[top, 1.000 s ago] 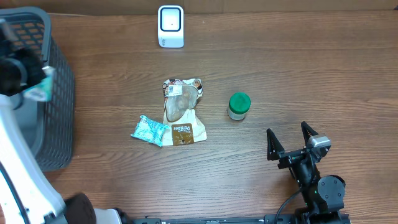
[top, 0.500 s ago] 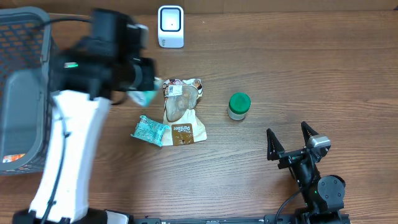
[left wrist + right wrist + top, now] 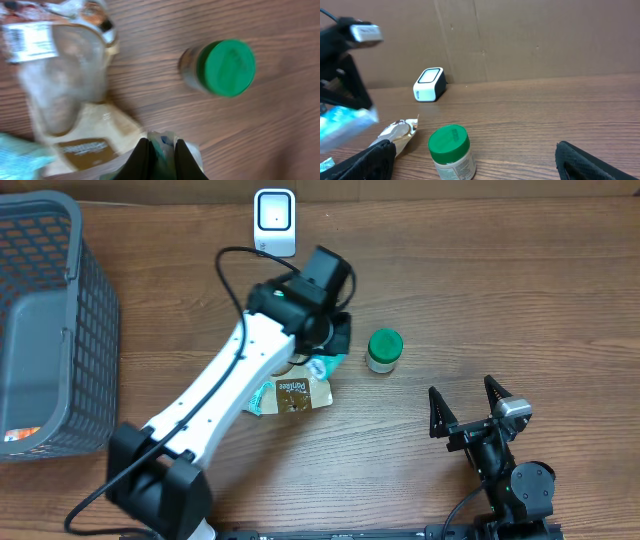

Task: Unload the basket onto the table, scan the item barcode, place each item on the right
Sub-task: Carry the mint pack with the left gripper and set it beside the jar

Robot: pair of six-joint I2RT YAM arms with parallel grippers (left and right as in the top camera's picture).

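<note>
Your wooden table (image 3: 500,290) carries a grey basket (image 3: 50,330), a white scanner (image 3: 274,221), a green-lidded jar (image 3: 384,350) and a brown pouch (image 3: 293,392).

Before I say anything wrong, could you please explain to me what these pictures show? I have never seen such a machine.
These are two robot arms at a wooden table, each ending in a two-finger gripper. One picture looks down from above; the other two come from small cameras on the wrists.

From above, the white left arm reaches over the middle of the table. Its left gripper is shut on a small light blue packet. The right gripper rests near the table's front edge, open and empty.

On the table lie a brown snack bag with a clear window, and a jar with a green lid stands there. A dark basket is at the left, and a small white scanner stands at the far edge.
</note>
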